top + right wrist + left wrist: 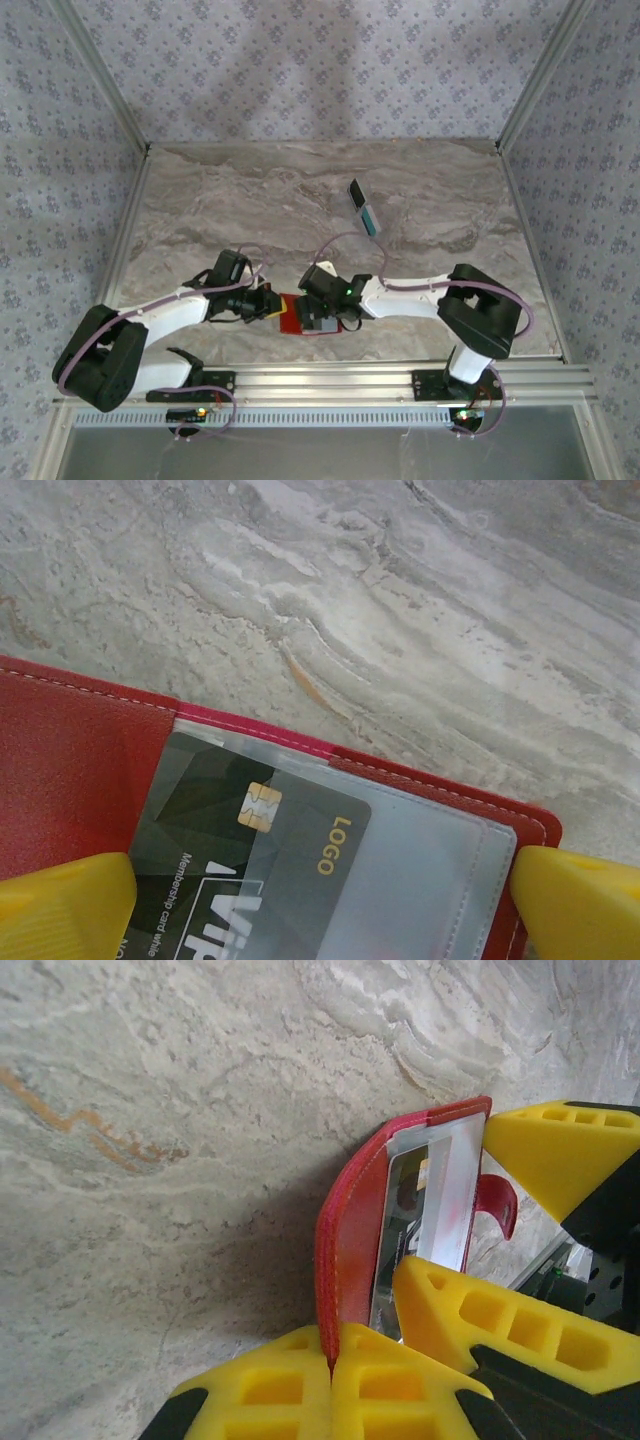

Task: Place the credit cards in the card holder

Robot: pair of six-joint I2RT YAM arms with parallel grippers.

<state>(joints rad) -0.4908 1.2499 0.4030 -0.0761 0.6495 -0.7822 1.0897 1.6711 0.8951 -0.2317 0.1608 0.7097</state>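
**Dark card in the sleeve, holder pinched open by its cover**

My left gripper (pixel 332 1358) has its jaws pressed together on the edge of the red cover of the card holder (pixel 350 1245), propping it open like a book. My right gripper (pixel 320 910) stands with its jaws wide apart, one yellow fingertip over the red leather and the other at the holder's outer edge. As far as I can tell it is clamped on nothing. Between those tips the dark card (pixel 215 810), with a chip and "LOGO" on it, lies under the clear pocket (pixel 440 865), slightly skewed. Its lower end runs out of my wrist view, so I can't judge how deep it sits.

The holder is close to the near edge of the worktop (pixel 250 190), about midway along it. The teal card (pixel 368 215) lies flat well away, right of centre and nearer the far edge.

My worries:
- The left hold is on a thin strip of cover. A tug could slip it free and let the holder flop shut.
- A right fingertip could snag the soft plastic as it backs out and drag the card with it.
- The skewed card could slide out if the holder tilts.
- The teal card lies flush on the stone, so fingers may skate over it.

Count: one holder, one dark card, one teal card with a dark end that may be a second card, and two grippers.
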